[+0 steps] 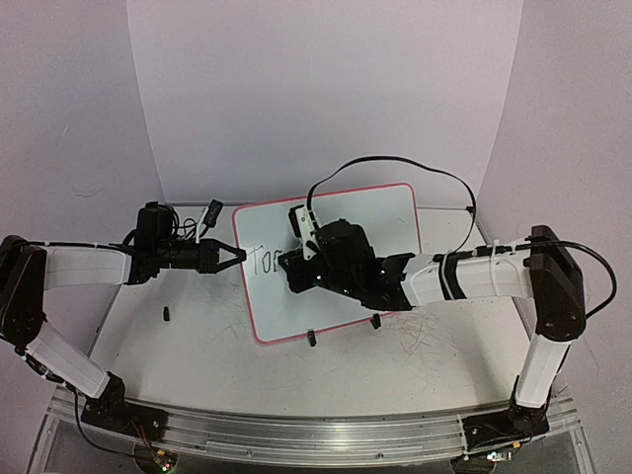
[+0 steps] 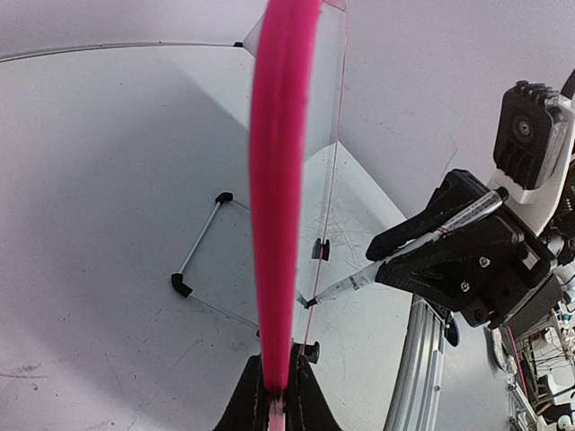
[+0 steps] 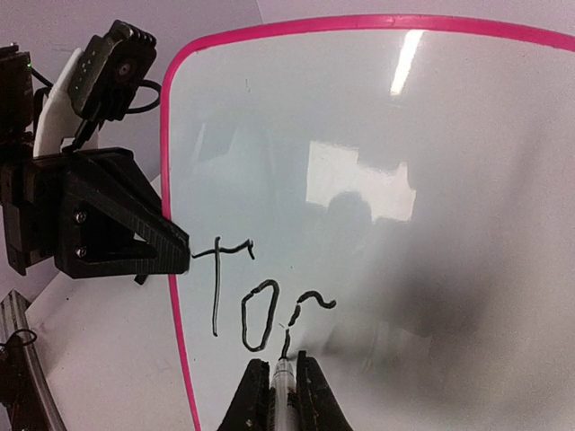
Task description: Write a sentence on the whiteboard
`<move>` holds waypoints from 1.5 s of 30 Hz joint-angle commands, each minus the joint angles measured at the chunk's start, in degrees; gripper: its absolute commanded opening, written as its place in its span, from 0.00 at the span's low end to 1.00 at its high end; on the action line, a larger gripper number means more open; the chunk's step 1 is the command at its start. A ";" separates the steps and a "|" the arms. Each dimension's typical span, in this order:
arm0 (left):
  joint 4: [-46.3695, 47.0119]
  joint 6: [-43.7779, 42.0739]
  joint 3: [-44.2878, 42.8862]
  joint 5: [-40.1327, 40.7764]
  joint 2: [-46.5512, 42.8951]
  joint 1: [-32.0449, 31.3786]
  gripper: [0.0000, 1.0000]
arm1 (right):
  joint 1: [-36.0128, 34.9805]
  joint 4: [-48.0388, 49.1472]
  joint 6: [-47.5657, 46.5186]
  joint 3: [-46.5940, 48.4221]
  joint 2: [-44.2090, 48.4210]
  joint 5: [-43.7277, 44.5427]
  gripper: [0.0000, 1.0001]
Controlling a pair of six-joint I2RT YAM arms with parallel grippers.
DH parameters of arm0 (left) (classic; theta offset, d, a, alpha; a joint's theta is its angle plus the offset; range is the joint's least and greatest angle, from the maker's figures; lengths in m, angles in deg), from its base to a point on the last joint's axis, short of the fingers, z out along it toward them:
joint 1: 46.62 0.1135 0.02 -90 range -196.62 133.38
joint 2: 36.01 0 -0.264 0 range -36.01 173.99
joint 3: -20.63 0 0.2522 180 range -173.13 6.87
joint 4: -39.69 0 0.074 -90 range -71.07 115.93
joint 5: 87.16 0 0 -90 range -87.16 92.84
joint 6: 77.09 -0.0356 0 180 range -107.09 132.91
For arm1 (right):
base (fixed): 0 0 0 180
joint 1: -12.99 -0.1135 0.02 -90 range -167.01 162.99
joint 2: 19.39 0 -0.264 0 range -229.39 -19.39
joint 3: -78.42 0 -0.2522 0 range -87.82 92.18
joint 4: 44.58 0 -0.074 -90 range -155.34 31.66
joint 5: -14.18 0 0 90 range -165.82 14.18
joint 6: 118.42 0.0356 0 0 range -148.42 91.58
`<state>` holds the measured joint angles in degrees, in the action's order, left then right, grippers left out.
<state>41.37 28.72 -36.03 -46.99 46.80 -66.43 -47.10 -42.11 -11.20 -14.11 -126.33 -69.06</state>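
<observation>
The whiteboard (image 1: 385, 212) stands tilted mid-table, and its pink rim (image 2: 280, 180) runs up the left wrist view. My left gripper (image 1: 237, 255) (image 2: 277, 391) is shut on the board's left edge. My right gripper (image 1: 292, 267) (image 3: 284, 373) is shut on a marker (image 3: 284, 384) (image 2: 404, 256), whose tip touches the board. The sentence (image 3: 260, 305) (image 1: 263, 260) reads "To" plus a partial curved letter, in black near the left rim. The right arm hides the board's middle in the top view.
Two black clip feet (image 1: 311, 339) (image 1: 375, 321) hold the board's lower edge. A small black piece (image 1: 166, 314) lies on the table to the left. A black cable (image 1: 415, 168) loops over the board. Grey scribbles (image 1: 425, 336) mark the table. An aluminium rail (image 1: 316, 434) runs along the near edge.
</observation>
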 commanded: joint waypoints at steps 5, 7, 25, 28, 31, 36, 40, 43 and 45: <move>-1.47 -1.47 -1.63 2.35 0.43 0.26 0.00 | 0.20 0.12 0.35 -0.31 1.82 5.28 0.00; -1.43 -1.44 -1.62 2.35 0.42 0.25 0.00 | 0.55 0.12 0.29 0.39 1.74 5.99 0.00; -1.56 -1.66 -1.70 2.19 0.83 0.30 0.00 | 2.63 0.12 -1.23 5.58 -0.08 6.82 0.00; -1.56 -1.66 -1.77 2.21 0.95 0.28 0.00 | 2.77 0.10 -1.70 6.66 -0.68 6.77 0.00; -1.56 -1.66 -1.79 2.30 0.95 0.27 0.00 | 2.90 0.05 -2.26 7.63 -1.14 6.74 0.00; -1.55 -1.75 -1.84 2.36 1.13 0.26 0.00 | 3.23 -0.05 -2.71 8.79 -1.74 6.34 0.00; -1.55 -1.75 -1.89 2.36 1.09 0.26 0.00 | 3.15 -0.46 -1.89 8.38 -2.05 4.77 0.00; -1.55 -1.76 -1.77 2.50 0.96 0.30 0.00 | 3.10 -0.58 -1.33 7.27 -1.86 4.22 0.00; -1.56 -1.80 -1.76 2.51 0.87 0.27 0.00 | 2.88 -0.63 -1.16 6.58 -1.64 3.96 0.00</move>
<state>41.13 28.68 -36.16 -46.94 47.04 -66.43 -44.29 -42.51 -12.85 -7.24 -126.70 -64.84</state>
